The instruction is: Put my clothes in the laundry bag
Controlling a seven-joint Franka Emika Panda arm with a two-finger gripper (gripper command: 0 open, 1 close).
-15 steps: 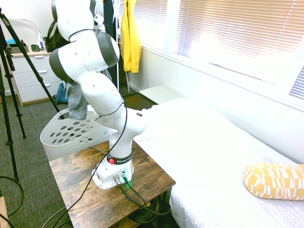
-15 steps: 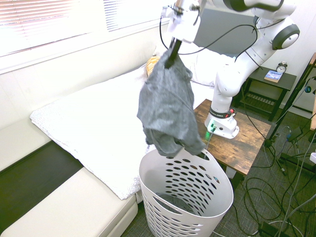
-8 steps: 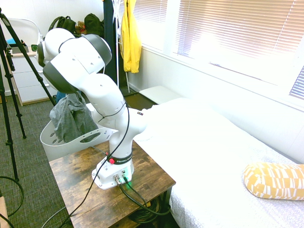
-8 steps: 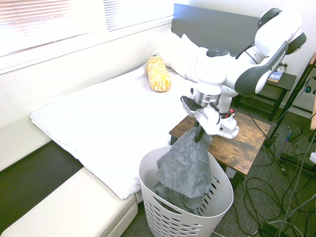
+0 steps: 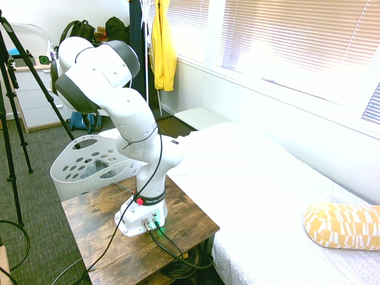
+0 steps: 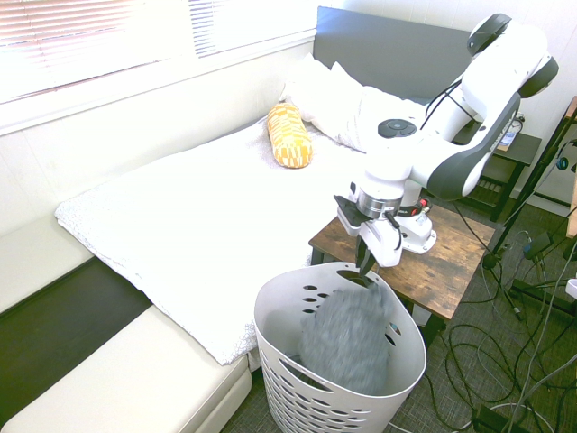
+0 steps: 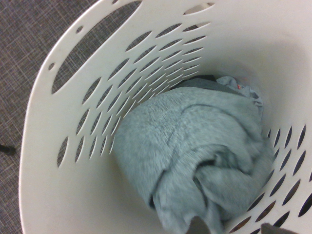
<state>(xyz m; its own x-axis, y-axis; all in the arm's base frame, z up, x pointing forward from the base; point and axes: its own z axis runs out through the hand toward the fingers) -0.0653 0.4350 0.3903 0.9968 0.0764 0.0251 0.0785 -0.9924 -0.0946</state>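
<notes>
The clothes (image 6: 347, 338), a plain dark grey garment, show blurred inside the laundry bag (image 6: 297, 397), a white basket with oval holes on the floor beside the bed. My gripper (image 6: 365, 263) hangs just above the basket's far rim, pointing down, fingers slightly open with nothing between them. In the wrist view the clothes (image 7: 195, 151) lie bunched at the bottom of the laundry bag (image 7: 73, 146). From the first exterior view the laundry bag (image 5: 83, 166) shows behind the arm, with the clothes partly visible inside; the gripper is hidden there.
A wooden side table (image 6: 451, 262) bearing the arm stands right beside the basket. The white bed (image 6: 198, 207) with a yellow pillow (image 6: 288, 135) lies on the other side. A yellow jacket (image 5: 163, 47) hangs by the window; a dresser (image 5: 35, 95) stands behind.
The arm came down from high above the basket to its rim, carrying the hanging clothes. The fingers then let go and the clothes dropped into the laundry bag.
</notes>
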